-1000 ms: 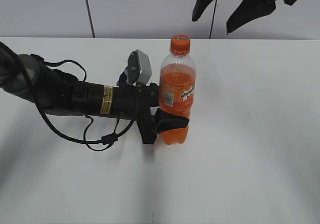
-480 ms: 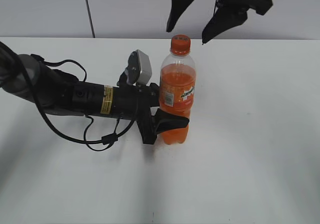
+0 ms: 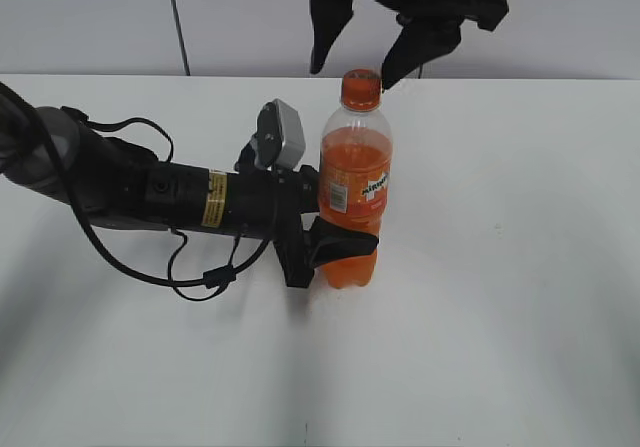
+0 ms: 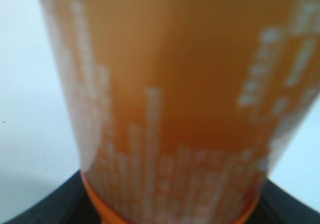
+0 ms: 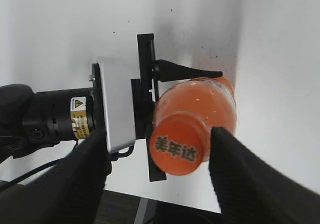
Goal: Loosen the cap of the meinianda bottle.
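The cap [image 3: 361, 89] is small, round and orange, and it sits on top of the meinianda bottle [image 3: 354, 202]. From the right wrist view you look down on the cap [image 5: 181, 150] and can see white writing on its flat top. The bottle stands upright near the middle of the white worktop [image 3: 500, 297]. It is see-through and full of orange drink, with an orange label around its middle. The left hand [image 3: 335, 242] comes in from the left side, low over the worktop, and is closed around the lower part of the bottle. One black finger [image 3: 345, 244] curves across the front of the bottle, just under the label. In the left wrist view the bottle [image 4: 175, 98] fills almost the whole picture and looks blurry because it is so close. The left arm [image 3: 150, 195] is black and lies stretched out to the left, with black cables looping beside it and a grey camera box [image 3: 279, 135] on top near the bottle. The right hand [image 3: 352, 70] hangs above the bottle with its two black fingers spread wide apart, one on each side of the cap. It holds nothing. One finger tip [image 3: 392, 70] is very close to the cap, but I cannot tell if it touches. Behind the worktop is a pale wall [image 3: 90, 17].
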You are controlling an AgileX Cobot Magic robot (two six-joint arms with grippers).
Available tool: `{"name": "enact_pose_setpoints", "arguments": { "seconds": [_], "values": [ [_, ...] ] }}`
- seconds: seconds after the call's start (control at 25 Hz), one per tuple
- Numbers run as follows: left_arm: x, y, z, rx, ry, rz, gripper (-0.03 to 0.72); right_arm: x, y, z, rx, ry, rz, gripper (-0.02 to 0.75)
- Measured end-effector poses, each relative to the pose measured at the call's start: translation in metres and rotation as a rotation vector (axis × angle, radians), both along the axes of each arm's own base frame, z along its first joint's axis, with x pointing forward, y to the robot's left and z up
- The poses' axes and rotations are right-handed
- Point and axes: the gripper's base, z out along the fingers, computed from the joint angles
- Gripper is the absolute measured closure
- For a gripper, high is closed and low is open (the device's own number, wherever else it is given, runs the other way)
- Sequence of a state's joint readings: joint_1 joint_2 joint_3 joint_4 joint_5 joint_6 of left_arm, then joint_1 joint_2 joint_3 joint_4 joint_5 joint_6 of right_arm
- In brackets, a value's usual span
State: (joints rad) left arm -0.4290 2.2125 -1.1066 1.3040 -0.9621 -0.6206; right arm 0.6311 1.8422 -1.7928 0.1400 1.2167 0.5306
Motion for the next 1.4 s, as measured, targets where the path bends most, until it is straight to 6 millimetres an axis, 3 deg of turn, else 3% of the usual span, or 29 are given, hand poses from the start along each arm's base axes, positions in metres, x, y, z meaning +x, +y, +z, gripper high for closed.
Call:
{"name": "enact_pose_setpoints", "arguments": {
  "seconds": [0.24,1.04,1.4],
  "values": [
    [0.0,0.0,0.0,0.0,0.0,0.0,0.279,0.001,0.007,-0.011,-0.043,0.003,0.017,0.258],
    [0.0,0.0,0.0,0.001,0.0,0.001,0.279,0.004,0.006,-0.014,-0.076,-0.014,0.045,0.26],
    [0.0,0.0,0.0,0.001,0.0,0.001,0.279,0.005,0.006,-0.017,-0.091,-0.012,0.053,0.392]
  ]
}}
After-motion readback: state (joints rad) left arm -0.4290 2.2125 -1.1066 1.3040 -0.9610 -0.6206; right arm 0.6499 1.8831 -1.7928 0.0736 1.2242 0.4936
